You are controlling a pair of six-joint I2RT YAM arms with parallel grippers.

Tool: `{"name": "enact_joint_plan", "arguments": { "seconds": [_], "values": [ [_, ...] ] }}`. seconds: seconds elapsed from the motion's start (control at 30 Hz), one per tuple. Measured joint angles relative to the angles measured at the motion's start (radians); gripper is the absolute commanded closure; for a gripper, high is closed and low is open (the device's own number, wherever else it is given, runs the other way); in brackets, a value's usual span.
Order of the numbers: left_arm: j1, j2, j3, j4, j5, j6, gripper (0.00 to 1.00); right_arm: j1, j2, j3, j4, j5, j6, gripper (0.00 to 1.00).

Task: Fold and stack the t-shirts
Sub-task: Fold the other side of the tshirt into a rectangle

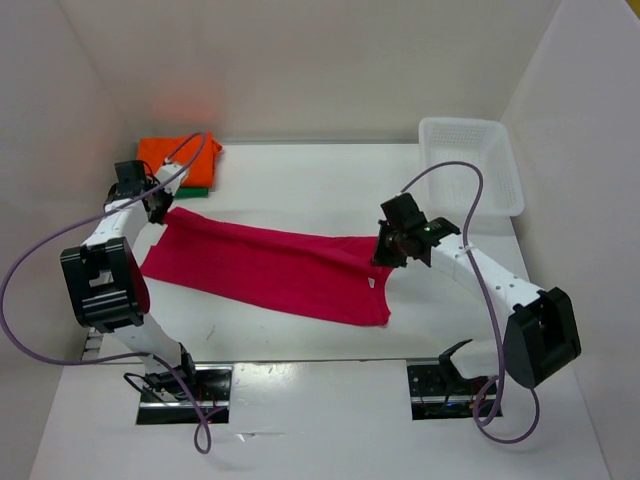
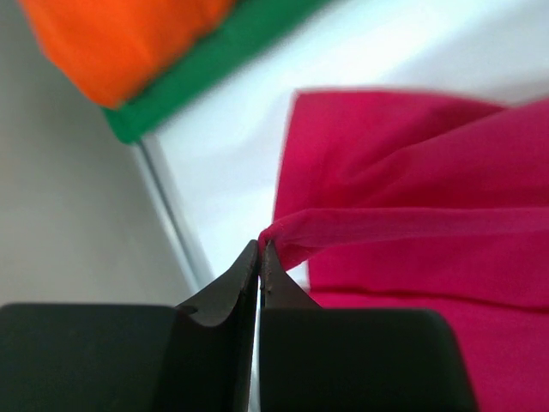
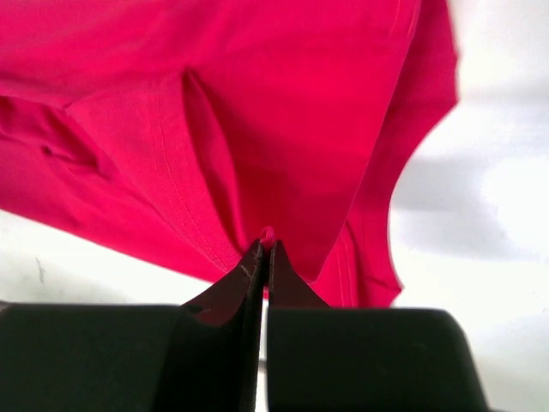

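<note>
The magenta-red t-shirt (image 1: 270, 270) lies stretched across the middle of the tabletop (image 1: 300, 190) as a long band. Its long axis runs from the left arm's side to the right arm's side, slanting a little toward the near edge at its right end. Each end is held. The left jaws are clenched on a narrow rolled edge of the cloth at its left end, seen in the left wrist view as a taut ridge (image 2: 403, 225) leading away from the tips over a flat layer beneath. The right jaws are clenched on a small nub of cloth (image 3: 268, 233) at the right end, with creases fanning away from the tips. So the shirt lies between the two pairs of jaws, and neither the left arm (image 1: 120, 225) nor the right arm (image 1: 480, 275) is nearer to it than the other.

Just beyond the left end, at the far left corner, the orange t-shirt (image 1: 175, 155) sits folded on the green t-shirt (image 1: 198, 188). That stack is close to the left jaws and well apart from the right ones. I judge that any fold turns on carrying both held ends together across the long axis toward the near edge. A white basket (image 1: 460, 122) stands at the far right.
</note>
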Motion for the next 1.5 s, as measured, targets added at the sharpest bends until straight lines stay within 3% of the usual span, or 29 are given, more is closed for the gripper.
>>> {"name": "enact_joint_plan", "arguments": {
  "seconds": [0.27, 0.47, 0.93, 0.97, 1.0, 1.03, 1.1, 1.13, 1.2, 1.27, 1.37, 1.5],
  "values": [
    [0.045, 0.000, -0.122, -0.004, -0.003, 0.000, 0.99, 0.062, 0.058, -0.075, -0.017, -0.051, 0.054, 1.00],
    [0.055, 0.017, -0.150, 0.011, -0.009, 0.000, 0.99, 0.104, 0.153, -0.092, -0.018, -0.075, 0.066, 1.00],
    [0.054, 0.028, -0.153, 0.021, -0.019, 0.000, 0.96, 0.191, 0.164, -0.084, -0.056, -0.119, 0.077, 0.99],
    [0.054, 0.031, -0.153, 0.023, -0.021, 0.000, 0.96, 0.193, 0.170, -0.084, -0.056, -0.121, 0.077, 0.88],
    [0.054, 0.034, -0.153, 0.024, -0.023, 0.000, 0.96, 0.194, 0.177, -0.084, -0.056, -0.121, 0.082, 0.52],
    [0.054, 0.037, -0.153, 0.025, -0.024, 0.000, 0.93, 0.194, 0.183, -0.084, -0.057, -0.121, 0.089, 0.46],
    [0.054, 0.043, -0.153, 0.028, -0.030, 0.001, 0.81, 0.194, 0.186, -0.086, -0.063, -0.121, 0.085, 0.36],
    [0.054, 0.045, -0.153, 0.030, -0.034, 0.002, 0.68, 0.195, 0.185, -0.086, -0.068, -0.120, 0.088, 0.35],
    [0.056, 0.050, -0.153, 0.030, -0.045, -0.002, 0.52, 0.195, 0.185, -0.086, -0.081, -0.114, 0.093, 0.33],
    [0.066, 0.051, -0.152, 0.026, -0.051, -0.006, 0.42, 0.195, 0.172, -0.086, -0.109, -0.092, 0.122, 0.21],
    [0.117, 0.051, -0.135, 0.002, -0.041, -0.029, 0.36, 0.195, 0.103, -0.086, -0.177, -0.020, 0.208, 0.04],
    [0.200, 0.041, -0.093, -0.036, -0.013, -0.056, 0.32, 0.195, -0.041, -0.108, -0.228, 0.051, 0.334, 0.00]
  ]
}}
